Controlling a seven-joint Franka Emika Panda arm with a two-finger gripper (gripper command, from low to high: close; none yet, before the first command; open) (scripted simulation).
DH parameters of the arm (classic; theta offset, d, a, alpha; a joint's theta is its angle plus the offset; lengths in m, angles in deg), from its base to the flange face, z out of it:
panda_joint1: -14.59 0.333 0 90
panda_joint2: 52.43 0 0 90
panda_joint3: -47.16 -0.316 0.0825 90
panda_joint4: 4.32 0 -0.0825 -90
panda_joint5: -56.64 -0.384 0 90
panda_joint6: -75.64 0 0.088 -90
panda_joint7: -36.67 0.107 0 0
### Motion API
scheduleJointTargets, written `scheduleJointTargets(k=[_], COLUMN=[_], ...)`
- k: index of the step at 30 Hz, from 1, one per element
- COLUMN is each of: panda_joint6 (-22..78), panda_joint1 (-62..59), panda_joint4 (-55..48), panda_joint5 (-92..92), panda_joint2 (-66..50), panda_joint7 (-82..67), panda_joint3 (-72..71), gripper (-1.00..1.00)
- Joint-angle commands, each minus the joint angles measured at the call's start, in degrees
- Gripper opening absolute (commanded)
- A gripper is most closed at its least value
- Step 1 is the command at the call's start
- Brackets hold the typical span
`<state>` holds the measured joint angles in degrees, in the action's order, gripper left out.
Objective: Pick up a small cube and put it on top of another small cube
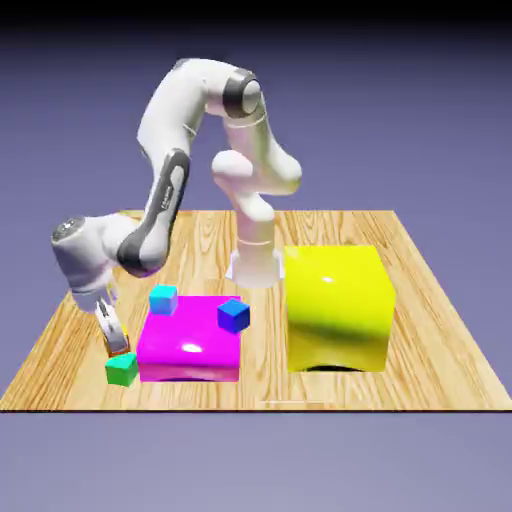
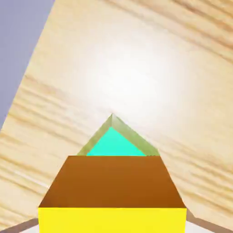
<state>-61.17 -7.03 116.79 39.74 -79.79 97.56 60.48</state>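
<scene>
The yellow cube (image 1: 120, 351) is what I'm tracking, and in the exterior view I can make out only a sliver of it, right behind the green cube (image 1: 122, 370), below the fingers (image 1: 118, 351). Also placed by the green cube: the magenta block (image 1: 190, 340) sits just beside it, toward the exterior view's right, with the cyan cube (image 1: 163, 299) and the blue cube (image 1: 234, 316) at its top. The big yellow block (image 1: 337, 308) is well apart from the green cube on the same surface (image 1: 440, 370).

In the hand view the yellow cube looms large between the fingers, which are parted by its width and, as I judge it, closed on its sides. The green cube's teal top pokes out past it, partly covered.

I take this as the carry-and-align step. Next I'd check height, centre the yellow cube over the green cube, then lower gently; coming in low or off-centre could nudge the green cube away.
</scene>
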Motion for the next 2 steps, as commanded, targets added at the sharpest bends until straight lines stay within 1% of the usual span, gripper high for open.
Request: scheduleJointTargets(k=[1,2], panda_joint6=[0.0,2.48], panda_joint1=[0.0,0.31], panda_joint4=[0.0,-0.49], panda_joint5=[0.0,1.03], panda_joint2=[0.0,2.07], panda_joint7=[0.0,0.71], panda_joint3=[0.0,0.68], gripper=[1.0,1.0])
